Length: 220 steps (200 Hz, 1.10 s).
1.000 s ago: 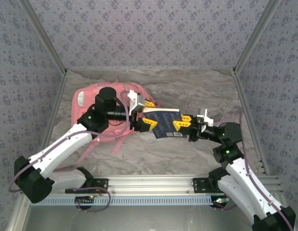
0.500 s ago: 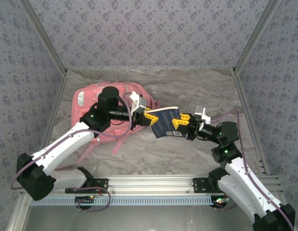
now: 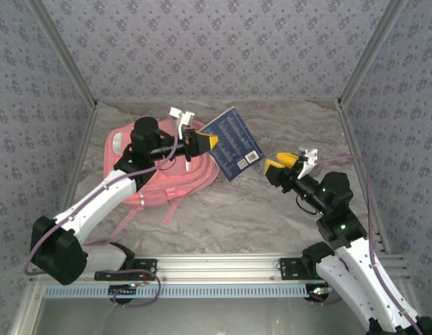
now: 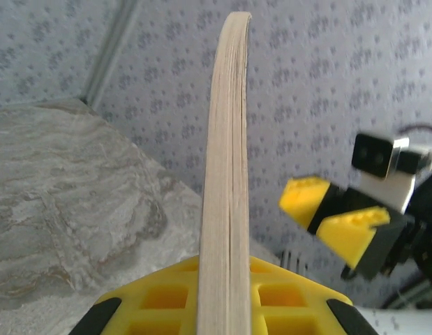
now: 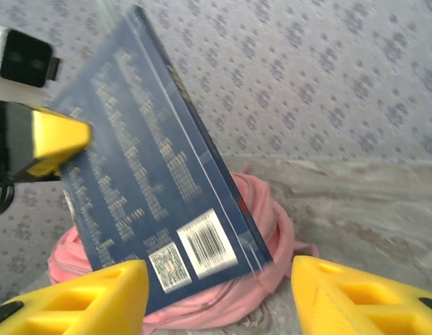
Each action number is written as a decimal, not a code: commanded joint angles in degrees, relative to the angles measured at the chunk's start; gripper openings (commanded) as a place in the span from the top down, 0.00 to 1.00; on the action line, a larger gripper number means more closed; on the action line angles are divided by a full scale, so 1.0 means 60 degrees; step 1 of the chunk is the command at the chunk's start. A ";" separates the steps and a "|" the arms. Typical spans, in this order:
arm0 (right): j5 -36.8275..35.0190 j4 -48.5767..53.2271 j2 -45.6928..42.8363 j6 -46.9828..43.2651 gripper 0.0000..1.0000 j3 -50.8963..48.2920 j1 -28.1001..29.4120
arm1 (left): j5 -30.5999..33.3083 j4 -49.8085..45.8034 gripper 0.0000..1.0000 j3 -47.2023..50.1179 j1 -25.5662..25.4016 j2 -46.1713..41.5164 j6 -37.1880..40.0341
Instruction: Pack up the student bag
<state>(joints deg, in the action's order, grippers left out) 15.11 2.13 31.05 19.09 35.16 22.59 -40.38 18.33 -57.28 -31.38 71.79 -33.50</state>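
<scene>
Pink fabric takes the left-centre of the overhead frame, where the student bag (image 3: 191, 178) lies flat on the marbled table (image 3: 271, 209), its straps trailing toward the lower left. Over the bag's upper right edge hangs a dark blue book (image 3: 233, 143), tilted with its barcode corner lowest and lifted clear of the table. My left gripper (image 3: 207, 142) pinches the book's left edge, jaws narrow on it; in my left wrist view the page block rises straight up between the yellow fingers. My right gripper (image 3: 284, 162), right of centre, stands spread wide and empty, just apart from the book's lower corner.

I judge the step in hand to be passing the book between my grippers. I cannot tell whether the bag's mouth is open. The next move calls for my free right fingers to close on the book again.
</scene>
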 commanded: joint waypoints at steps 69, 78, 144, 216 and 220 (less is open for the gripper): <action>0.0967 -0.2404 0.1276 0.6650 0.21 -0.0327 -0.0179 | 0.2362 0.2499 1.00 0.0873 -0.0059 -0.0670 -0.5187; 0.1016 -0.2837 0.1391 0.7069 0.19 -0.0395 -0.0119 | 0.2282 0.2550 1.00 0.0842 -0.0075 -0.0593 -0.5413; 0.0943 -0.5066 0.2595 0.8528 0.12 -0.0362 0.0384 | 0.1882 0.2839 1.00 0.0596 -0.0233 0.0016 -0.6878; 0.0763 -0.6996 0.4051 0.9028 0.18 -0.0029 0.0902 | 0.2090 0.2614 1.00 0.0611 -0.0572 -0.0128 -0.6825; 0.0773 -0.7115 0.4120 0.9059 0.20 -0.0029 0.0936 | 0.2108 0.2554 1.00 0.0626 -0.0585 -0.0146 -0.6781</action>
<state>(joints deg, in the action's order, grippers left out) 19.90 -32.10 54.28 70.81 32.95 27.18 -27.62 30.48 -51.22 -34.33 72.53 -74.11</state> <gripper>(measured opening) 0.834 0.112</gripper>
